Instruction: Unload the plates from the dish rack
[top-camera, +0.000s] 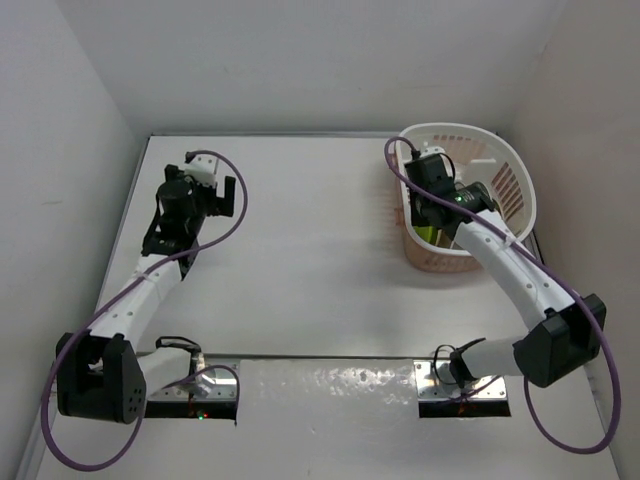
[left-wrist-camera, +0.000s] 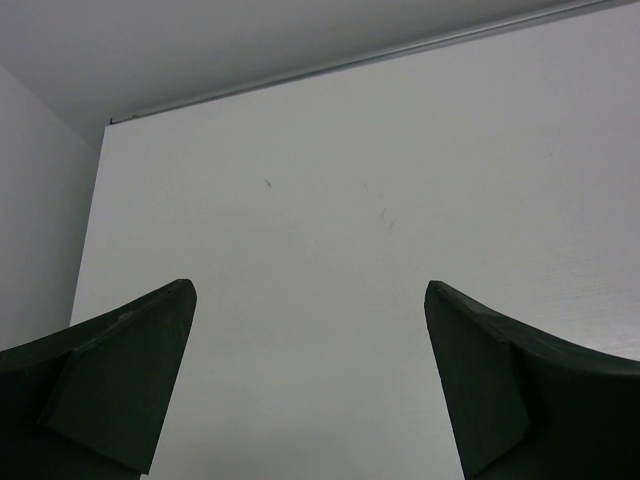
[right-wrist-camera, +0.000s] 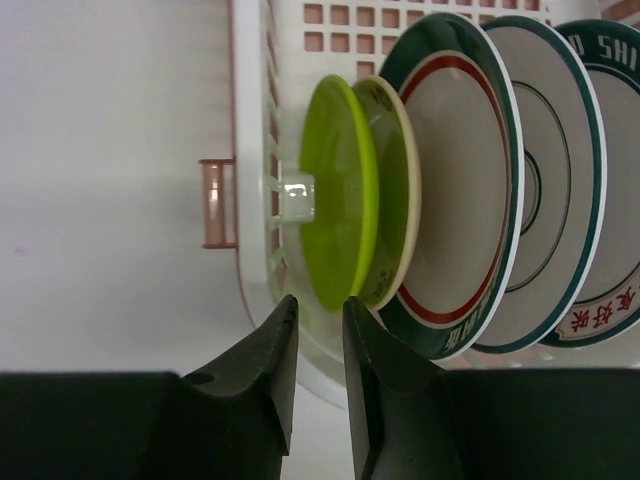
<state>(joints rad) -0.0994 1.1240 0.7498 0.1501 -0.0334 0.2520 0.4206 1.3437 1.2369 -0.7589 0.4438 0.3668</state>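
Observation:
The dish rack (top-camera: 520, 190), a white basket with a salmon part, stands at the back right; its white wall (right-wrist-camera: 250, 150) shows in the right wrist view. Several plates stand on edge in it: a small lime-green plate (right-wrist-camera: 335, 190), a cream one (right-wrist-camera: 402, 180), a white one with dark green rim and red ring (right-wrist-camera: 455, 190), a white one with a thin dark ring (right-wrist-camera: 545, 170), and a teal lettered-rim one (right-wrist-camera: 615, 200). My right gripper (right-wrist-camera: 318, 305) (top-camera: 440, 215) reaches into the rack, jaws a narrow gap apart, tips at the lime-green plate's lower rim. My left gripper (left-wrist-camera: 310, 300) (top-camera: 215, 195) is open and empty.
A salmon handle (right-wrist-camera: 215, 203) sticks out from the rack's side. The white table (top-camera: 300, 250) has walls at the left, back and right. The left gripper hovers over bare table at the back left.

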